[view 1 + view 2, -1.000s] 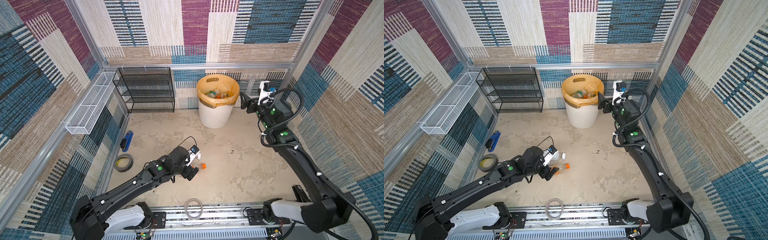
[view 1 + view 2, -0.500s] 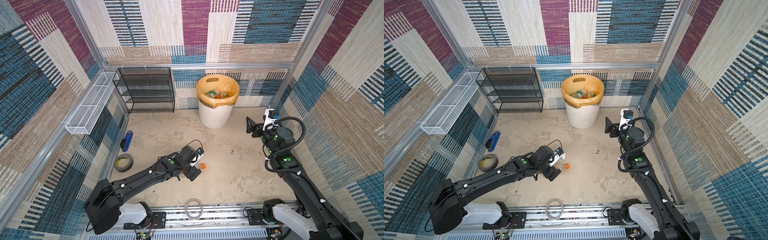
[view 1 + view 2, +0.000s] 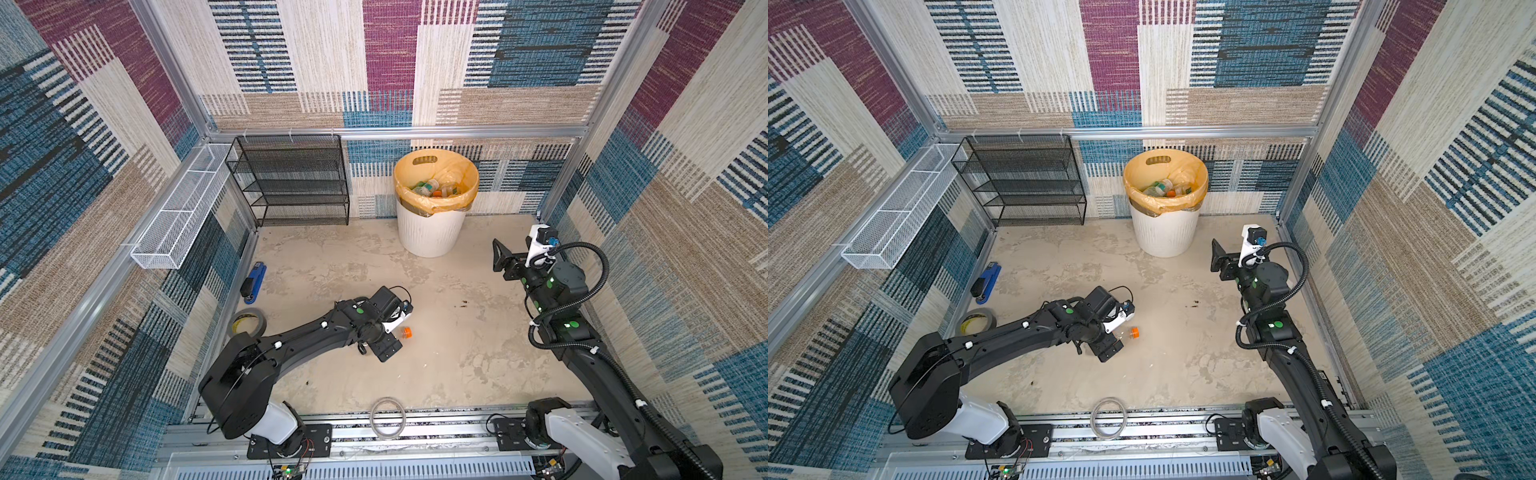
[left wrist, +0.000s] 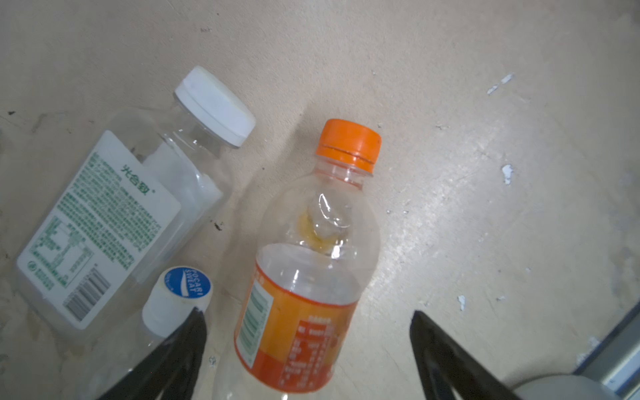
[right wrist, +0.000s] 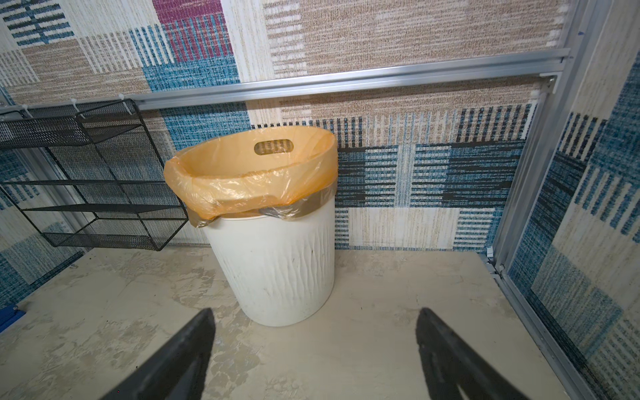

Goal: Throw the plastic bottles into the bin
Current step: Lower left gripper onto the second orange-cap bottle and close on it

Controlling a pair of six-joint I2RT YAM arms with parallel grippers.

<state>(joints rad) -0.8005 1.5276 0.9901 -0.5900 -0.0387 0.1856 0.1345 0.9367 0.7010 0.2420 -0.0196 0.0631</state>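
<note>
The left jaws stand wide and low over the mottled beige desk (image 3: 457, 365), one on each side of a clear plastic bottle with an orange cap and orange label (image 4: 311, 263) that lies there, with a gap showing on the one side. Just beside it lie a flat clear bottle with a white cap and a green-printed white label (image 4: 114, 214) and a third clear bottle with a blue-topped white cap (image 4: 180, 294), whose cap one jaw tip overlaps in the left wrist view. The right jaws are also wide and hold nothing; they are raised near the right wall rail and face the round white ribbed bin lined with an orange-yellow bag (image 5: 277, 270), clearly apart from it. The bin stands against the back wall and already holds several bottles (image 3: 434, 189). Between the left arm and the bin the desk is bare. The left edge is crowded, with a black mesh shelf rack (image 3: 291, 183), a blue stapler (image 3: 254, 282) and a grey tape roll (image 3: 247, 322).
</note>
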